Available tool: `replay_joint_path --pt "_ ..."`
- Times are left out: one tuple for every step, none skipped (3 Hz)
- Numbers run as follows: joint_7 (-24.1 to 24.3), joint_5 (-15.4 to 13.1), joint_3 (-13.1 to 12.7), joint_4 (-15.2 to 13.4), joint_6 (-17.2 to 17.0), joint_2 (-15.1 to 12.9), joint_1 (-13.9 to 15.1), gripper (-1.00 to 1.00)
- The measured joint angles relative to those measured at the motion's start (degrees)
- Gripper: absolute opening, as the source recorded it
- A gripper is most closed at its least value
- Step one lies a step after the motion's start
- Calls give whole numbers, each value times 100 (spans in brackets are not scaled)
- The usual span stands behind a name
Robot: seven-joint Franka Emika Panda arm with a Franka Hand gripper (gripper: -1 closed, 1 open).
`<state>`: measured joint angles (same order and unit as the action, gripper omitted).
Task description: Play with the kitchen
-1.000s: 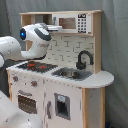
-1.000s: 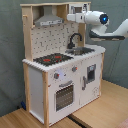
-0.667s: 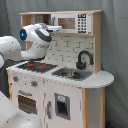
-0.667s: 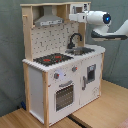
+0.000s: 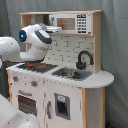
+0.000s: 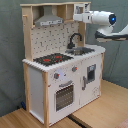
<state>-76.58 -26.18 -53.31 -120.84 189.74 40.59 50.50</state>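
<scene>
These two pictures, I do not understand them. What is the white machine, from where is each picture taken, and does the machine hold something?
The white machine is a robot arm with round joints. It stands at a child-size toy kitchen of white panels and pale wood.

Both pictures show the same moment from two fixed cameras away from the arm. The first exterior view looks at the kitchen from the sink end, the second exterior view from the hob end.

On the worktop you see a black-red hob, a sink and a black tap. Above are a grey hood and a dotted backboard.

The arm reaches towards the upper shelf. Its tool is not clearly visible, so I cannot say whether it holds anything.
</scene>
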Motion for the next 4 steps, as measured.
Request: replay_joint_path --pt "-101 -1 303 -258 159 -1 -371 -100" --pt "-161 -1 316 -263 187 5 -372 -100" --pt "-162 -1 319 -251 188 14 -379 100" --pt "-165 20 429 88 28 389 -599 100"
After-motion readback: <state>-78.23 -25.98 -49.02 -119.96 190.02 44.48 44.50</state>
